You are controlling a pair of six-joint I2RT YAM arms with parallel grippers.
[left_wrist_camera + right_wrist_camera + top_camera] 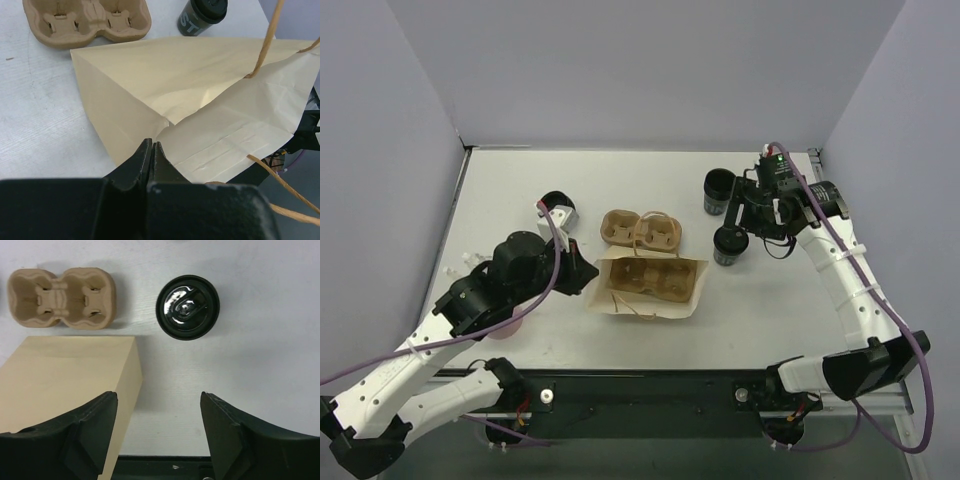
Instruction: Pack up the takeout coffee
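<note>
Coffee cup (187,307), small, black, glossy lid on.
Right gripper (159,401) hangs open near it; left gripper (151,150) pinches the paper bag (150,70).

left wrist view: the takeout coffee (200,17) and pulp carrier (85,22) are cut off at the top edge, the paper bag (150,75) at the right; whether the closed left claw (152,144) pinches the paper is unclear.

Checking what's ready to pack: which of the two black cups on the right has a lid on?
The nearer cup, beside the brown carrier, has a glossy lid; the taller cup behind it looks open-topped.
</note>
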